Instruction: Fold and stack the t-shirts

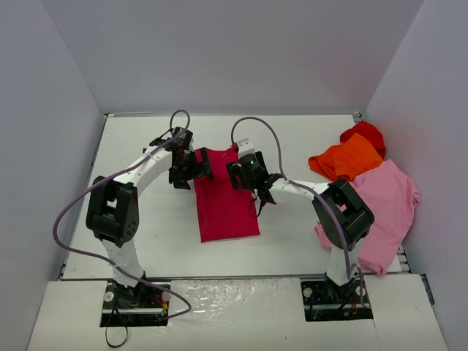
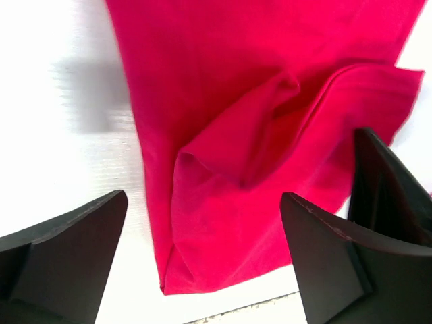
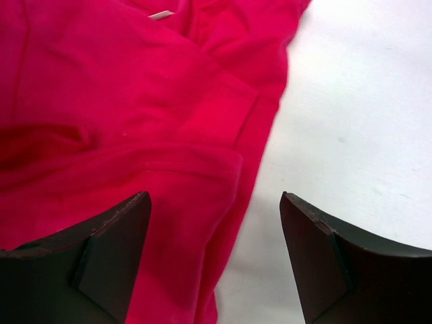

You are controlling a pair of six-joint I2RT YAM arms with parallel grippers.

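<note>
Only the right wrist view catches the small white tag (image 3: 160, 15) on the crimson cloth t-shirt (image 1: 223, 194), just beyond the right claw (image 3: 214, 196). That claw gapes wide and empty over the shirt's edge. The left claw (image 2: 202, 199), equally wide and empty, frames a rumpled fold. From above, both bent arms flank the shirt's far end. An orange cloth shirt (image 1: 347, 157), a light pink one (image 1: 387, 205) and a bright red one (image 1: 365, 133) lie well right of the right claw.

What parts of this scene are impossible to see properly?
Top view: bright red shirt partly hidden by the orange shirt.
Top view: pink shirt partly behind the right arm.
Top view: far corners of the crimson shirt covered by the left gripper and right gripper.
Right wrist view: white tag partly hidden by the cloth's folds.
</note>
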